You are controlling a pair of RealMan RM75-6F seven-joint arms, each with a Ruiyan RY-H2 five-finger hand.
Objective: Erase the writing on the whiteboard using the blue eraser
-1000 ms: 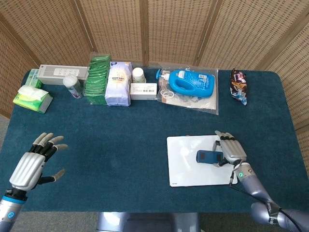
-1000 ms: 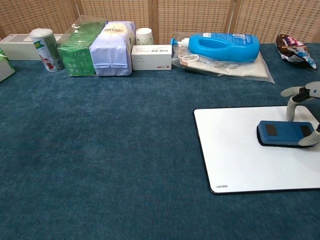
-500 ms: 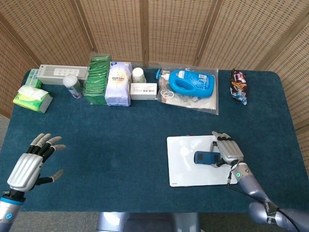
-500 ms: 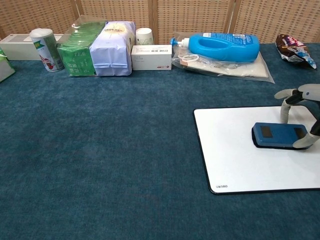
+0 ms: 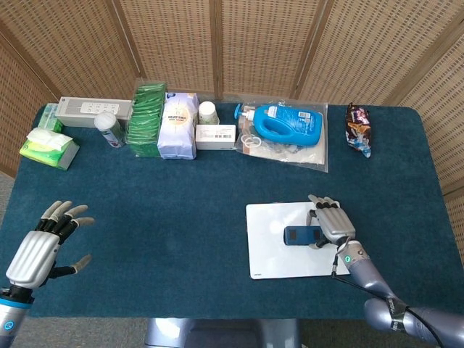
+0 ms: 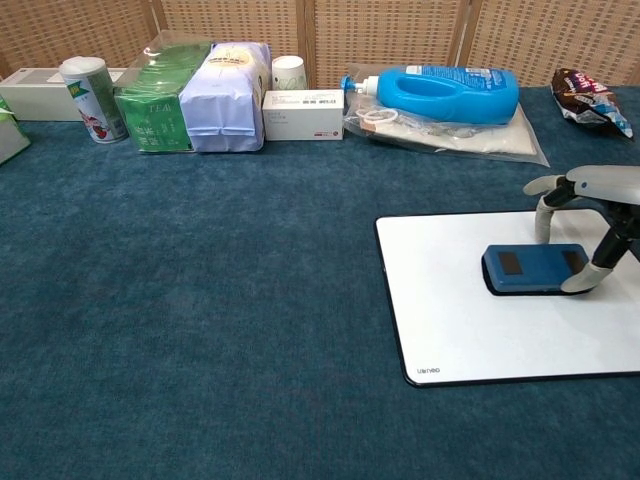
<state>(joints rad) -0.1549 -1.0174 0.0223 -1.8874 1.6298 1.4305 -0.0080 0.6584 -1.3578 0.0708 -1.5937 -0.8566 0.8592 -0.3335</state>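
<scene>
Fingers of my right hand are curled down over the right end of the blue eraser, gripping it between a finger on the far side and the thumb on the near side. I see the eraser lying flat on the whiteboard, in the board's right half, closer to its far edge. From the chest view the board's surface looks plain white, apart from a small printed mark at its near left corner. It lies on the blue table, right of the middle and close to the near edge.

My left hand hovers by the near left corner, fingers spread and holding nothing.

Along the far edge I see a blue bottle on a plastic bag, a white pouch and a green packet.
</scene>
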